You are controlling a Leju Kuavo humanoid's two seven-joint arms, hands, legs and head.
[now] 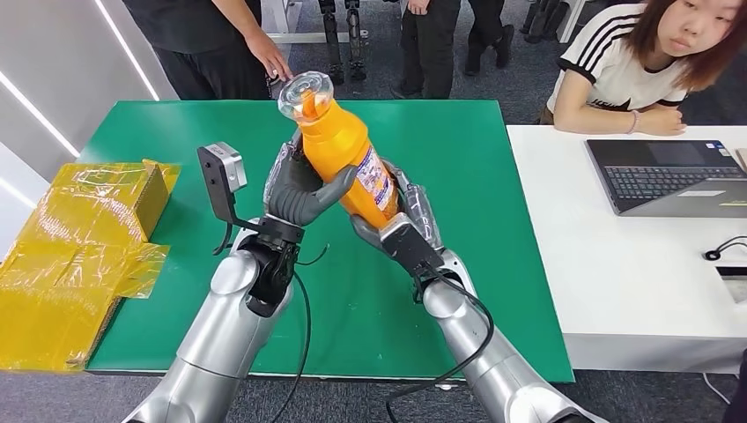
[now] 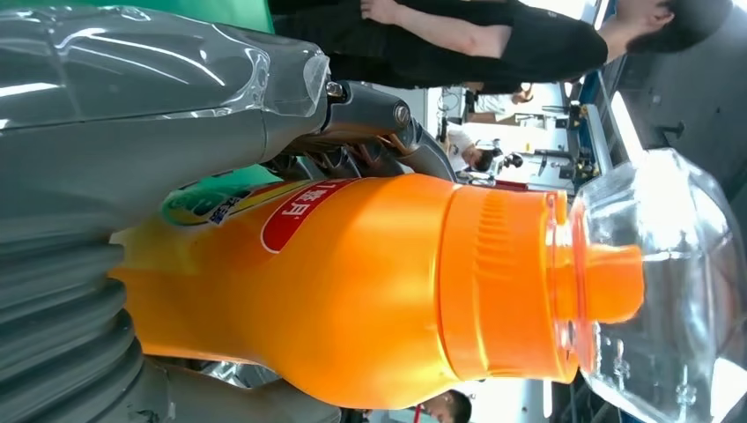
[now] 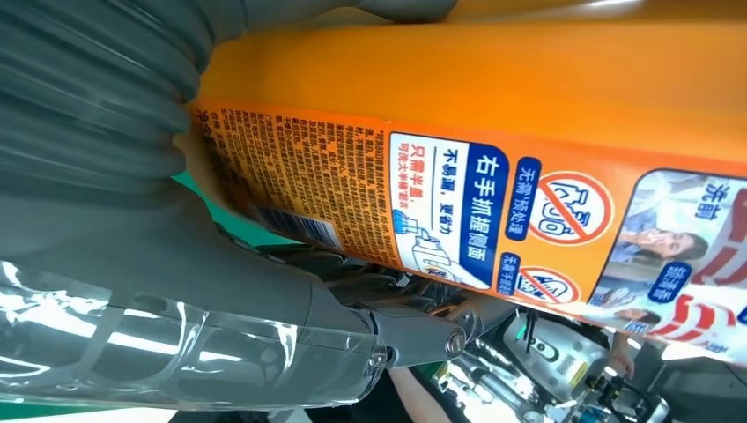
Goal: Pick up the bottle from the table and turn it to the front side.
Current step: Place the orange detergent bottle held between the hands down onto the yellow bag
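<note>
The bottle [image 1: 345,150] is off the table, held up over the middle of the green mat [image 1: 493,264] and tilted, its clear cap [image 1: 306,94] leaning away from the robot toward the far edge. It is orange, with a printed label [image 1: 379,181] on the side turned to the right. In the right wrist view that label [image 3: 458,220] shows dense small print and warning icons — probably the back panel, so the turning likely is not finished.

Both hands are on it. The left hand [image 1: 299,189] wraps the mid-body from the left, its thumb laid across the near face and its fingers curled round the far side. The right hand [image 1: 401,225] cups the lower body from the right and beneath, fingers pressed along the label side. Two holds at once suit a handover or a re-grip: one hand can steady the bottle while the other shifts to rotate it. In the left wrist view the bottle [image 2: 352,282] lies close against the grey cover of the hand, its cap [image 2: 669,282] pointing away.

Further out, yellow wrapped boxes [image 1: 79,247] sit on the mat's left end. A person [image 1: 220,35] stands at the far side, one hand hanging near the cap, and another [image 1: 652,62] sits at the white table [image 1: 634,291] by a laptop [image 1: 669,176].
</note>
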